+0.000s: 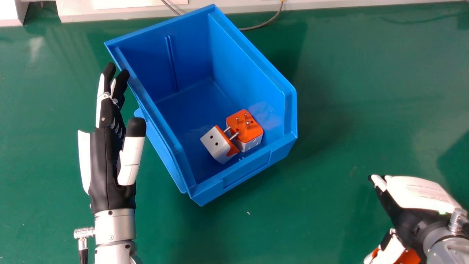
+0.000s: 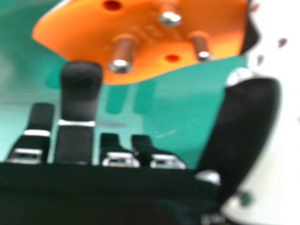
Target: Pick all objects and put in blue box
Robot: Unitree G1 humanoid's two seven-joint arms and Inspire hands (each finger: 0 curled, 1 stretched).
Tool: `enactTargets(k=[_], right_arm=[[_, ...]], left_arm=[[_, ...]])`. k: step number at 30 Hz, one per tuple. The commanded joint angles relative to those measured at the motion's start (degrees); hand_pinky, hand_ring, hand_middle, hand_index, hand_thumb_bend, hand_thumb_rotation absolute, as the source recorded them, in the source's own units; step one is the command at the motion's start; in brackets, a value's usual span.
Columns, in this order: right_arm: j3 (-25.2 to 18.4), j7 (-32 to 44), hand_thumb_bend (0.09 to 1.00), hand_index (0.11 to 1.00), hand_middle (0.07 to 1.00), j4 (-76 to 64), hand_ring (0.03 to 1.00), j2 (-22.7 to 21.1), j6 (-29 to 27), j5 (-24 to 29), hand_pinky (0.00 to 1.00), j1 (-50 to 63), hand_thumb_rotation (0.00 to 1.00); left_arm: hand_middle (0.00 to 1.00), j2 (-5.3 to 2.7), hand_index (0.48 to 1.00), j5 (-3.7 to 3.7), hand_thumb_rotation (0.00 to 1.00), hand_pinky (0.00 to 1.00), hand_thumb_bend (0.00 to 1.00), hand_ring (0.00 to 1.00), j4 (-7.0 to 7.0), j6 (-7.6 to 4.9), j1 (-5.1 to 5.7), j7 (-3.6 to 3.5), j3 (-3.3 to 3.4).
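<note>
Beside the box's left wall, our left hand (image 1: 106, 157): upright-looking and open flat, holding nothing; we may be keeping it there to steady the box if it shifts.
Blue box (image 1: 247, 170): set slantwise between our hands, its low front nearest us, probably so that a load can come in over that edge.
White-sided adapter (image 1: 214, 146): inside, by the front wall, tipped over with its pins towards its neighbour.
Pins-up adapter (image 1: 250, 132): inside too, just right of the other, sitting on its white body.
Outside adapter (image 2: 89, 28): at the head view's lower right edge, well apart from the box, its pins facing our palm; this is the one we judge needs boxing next.
Right hand (image 1: 417, 192): wide, thumb and fingers parted around the outside adapter's near side; we cannot tell whether they bear on it. Closing unevenly could turn it on its pins.
</note>
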Motion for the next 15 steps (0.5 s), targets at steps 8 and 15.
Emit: enactTargets(k=[8,15], right_arm=[[-1.1,-17.7,0.962,0.957,0.994,1.1,0.986,1.2,-4.2,0.8,0.69,1.3,0.11],[-2.1,-32.0,0.928,0.852,0.896,3.5,0.843,2.4,-9.1,4.7,0.58,0.6,0.05]], left_arm=[[0.93,0.17,0.947,-0.01,0.92,0.98,0.96,0.95,-0.76,-0.64,0.16,-0.13,-0.01],[0.93,0.25,0.949,-0.13,0.92,0.98,0.96,0.95,0.03,-1.04,-0.28,-0.18,0.17]])
